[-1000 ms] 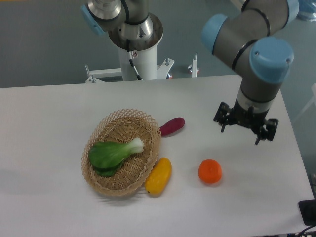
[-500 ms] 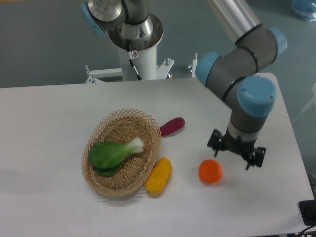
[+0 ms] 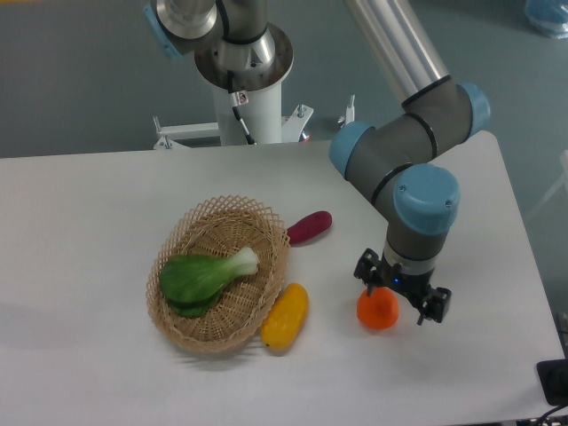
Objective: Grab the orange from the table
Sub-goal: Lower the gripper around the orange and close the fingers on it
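Wicker first, far left of your cluster: the woven basket (image 3: 219,277) sits on the white table (image 3: 80,213) and holds a leafy green vegetable (image 3: 202,276), its pale stalk end pointing right. None of that is your target. Just off the basket's lower right rim, touching or nearly so, lies the elongated yellow-orange fruit (image 3: 285,316); above it, near the upper right rim, is the purple vegetable (image 3: 310,227). Both are distractors, well apart from the gripper, so a straight descent shouldn't disturb them.

Next right is the orange (image 3: 378,310), resting on the table, clear of the other produce. Your gripper (image 3: 401,294) hangs above it, off to its right, the black fingers spread wide, one showing at the orange's upper left and the other past its right side. It's not gripping anything yet; the spread looks set to straddle the fruit. The fingertips are still well above the orange, and the wrist hides the top of the fruit.

Judgement: you're still approaching, not yet aligned. Expect a shift left and a drop, then a squeeze. The round skin may roll out if the fingers are off-centre.
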